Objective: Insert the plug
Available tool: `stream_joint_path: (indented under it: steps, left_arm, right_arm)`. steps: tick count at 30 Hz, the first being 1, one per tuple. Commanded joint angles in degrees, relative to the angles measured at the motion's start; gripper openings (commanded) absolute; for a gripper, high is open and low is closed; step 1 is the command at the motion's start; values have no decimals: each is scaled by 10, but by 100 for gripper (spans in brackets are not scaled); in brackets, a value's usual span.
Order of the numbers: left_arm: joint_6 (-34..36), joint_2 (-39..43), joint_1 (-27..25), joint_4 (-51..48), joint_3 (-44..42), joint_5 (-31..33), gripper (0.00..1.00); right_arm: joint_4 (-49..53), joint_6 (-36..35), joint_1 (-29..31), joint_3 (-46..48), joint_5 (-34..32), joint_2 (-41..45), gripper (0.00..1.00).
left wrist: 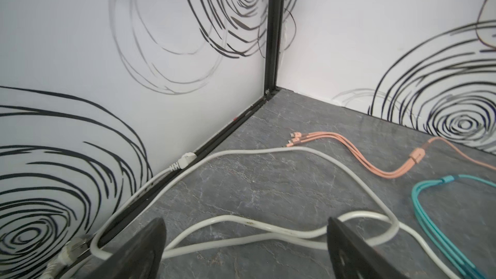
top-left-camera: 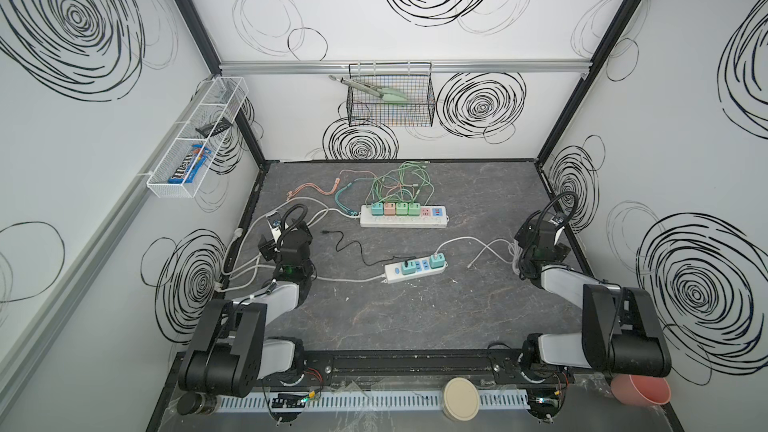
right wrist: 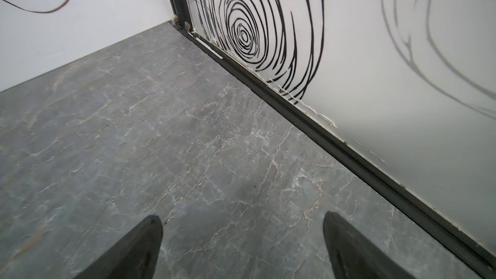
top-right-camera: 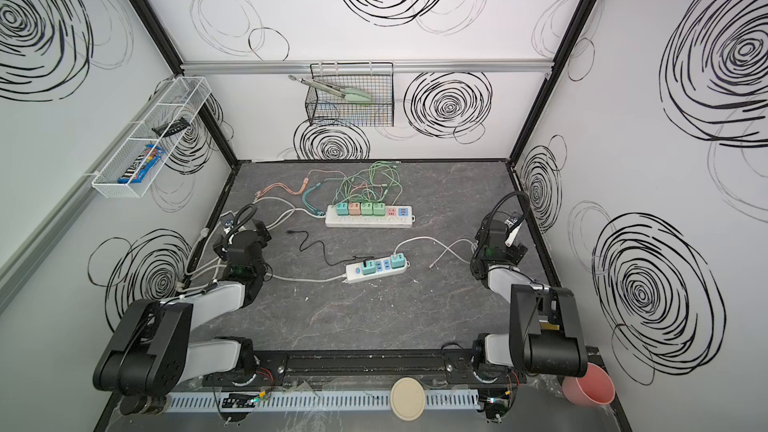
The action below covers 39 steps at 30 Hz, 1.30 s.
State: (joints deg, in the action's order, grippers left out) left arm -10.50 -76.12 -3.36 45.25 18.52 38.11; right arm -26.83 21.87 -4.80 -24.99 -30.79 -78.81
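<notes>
Two white power strips lie on the grey table in both top views. The far strip (top-left-camera: 404,216) carries several coloured adapters. The near strip (top-left-camera: 413,270) holds a teal adapter (top-left-camera: 409,266) with a black cable and a green adapter (top-left-camera: 437,260) with a white cable. The black cable's free end (top-left-camera: 325,232) and the white cable's free end (top-left-camera: 469,264) lie loose. I cannot tell which one is the plug. My left gripper (left wrist: 245,222) stands open above white cords (left wrist: 241,240) near the left wall. My right gripper (right wrist: 243,217) is open over bare table by the right wall.
Orange (left wrist: 375,157), teal (left wrist: 429,210) and green (top-left-camera: 399,184) charging cables sprawl behind the far strip. A black wire basket (top-left-camera: 390,97) with tongs hangs on the back wall. A white shelf (top-left-camera: 199,139) hangs on the left wall. A pink cup (top-left-camera: 640,388) stands front right.
</notes>
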Motion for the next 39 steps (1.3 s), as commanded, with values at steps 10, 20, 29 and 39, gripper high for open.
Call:
stream_joint_path:
  steps: [10,20,29,39]
  left_arm:
    - [103,-107,-5,409,-109,-305,96]
    - [83,-97,-15,359,-90,-217,96]
    - [92,-97,-25,359,-89,-209,96]
    - [89,-98,-17,347,-83,-226,96]
  right_arm:
    - [-172,-128,-17,48,188,12,98]
    - [-283,-168,47,115,264,51,97]
    - [-398,-194,58,111,261,-72,97]
    - [-344,-185,52,92,271,-60,97]
